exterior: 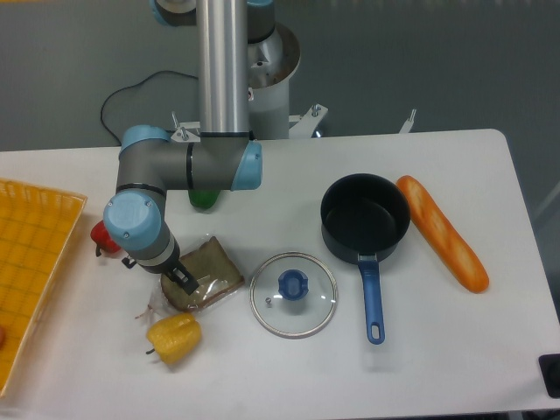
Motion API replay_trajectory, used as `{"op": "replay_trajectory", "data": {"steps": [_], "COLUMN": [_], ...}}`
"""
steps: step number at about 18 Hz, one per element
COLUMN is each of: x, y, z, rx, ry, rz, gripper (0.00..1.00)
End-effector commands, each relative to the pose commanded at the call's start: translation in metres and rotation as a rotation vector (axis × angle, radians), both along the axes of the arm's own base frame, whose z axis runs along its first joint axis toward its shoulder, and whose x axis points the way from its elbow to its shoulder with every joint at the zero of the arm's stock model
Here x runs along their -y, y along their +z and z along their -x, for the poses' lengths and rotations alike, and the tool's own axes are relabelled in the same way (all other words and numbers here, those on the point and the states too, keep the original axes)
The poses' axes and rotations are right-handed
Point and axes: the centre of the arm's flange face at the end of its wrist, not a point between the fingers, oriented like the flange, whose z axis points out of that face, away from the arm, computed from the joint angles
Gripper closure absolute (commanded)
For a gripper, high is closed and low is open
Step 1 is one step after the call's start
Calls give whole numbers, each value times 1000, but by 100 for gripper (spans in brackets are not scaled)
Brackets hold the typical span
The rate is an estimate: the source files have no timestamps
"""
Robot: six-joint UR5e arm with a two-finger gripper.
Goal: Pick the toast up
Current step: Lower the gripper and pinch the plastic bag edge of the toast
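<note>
One robot gripper (pixel 182 280) presses onto the left part of the wrapped toast (pixel 206 276) on the white tabletop (pixel 437 350); its grip cannot be judged; a yellow pepper (pixel 174 338) sits just below.

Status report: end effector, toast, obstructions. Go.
End effector down on the toast's left edge, jaw state unclear. Plastic-wrapped tan-brown toast slice flat on table. Yellow bell pepper and glass lid close by.

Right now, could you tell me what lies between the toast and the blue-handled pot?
In the fixed camera view, the glass lid with its blue knob lies flat between the toast and the pot; the rest is bare table.
</note>
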Motion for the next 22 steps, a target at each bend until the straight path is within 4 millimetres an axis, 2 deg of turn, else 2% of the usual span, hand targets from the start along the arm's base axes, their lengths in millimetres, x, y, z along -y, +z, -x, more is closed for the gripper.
{"op": "replay_trajectory", "data": {"steps": [1, 4, 6, 9, 12, 17, 22], "x": [0, 0, 0, -2, -2, -4, -7], "y": [0, 0, 0, 3, 5, 8, 21], "z": [0, 0, 0, 2, 2, 5, 9], "rx": [-3, -4, -5, -7, -11, -14, -20], "ry": [1, 4, 4, 4, 4, 7, 6], "rz": [1, 4, 4, 0, -3, -9, -26], "gripper": [49, 56, 66, 73, 91, 100, 100]}}
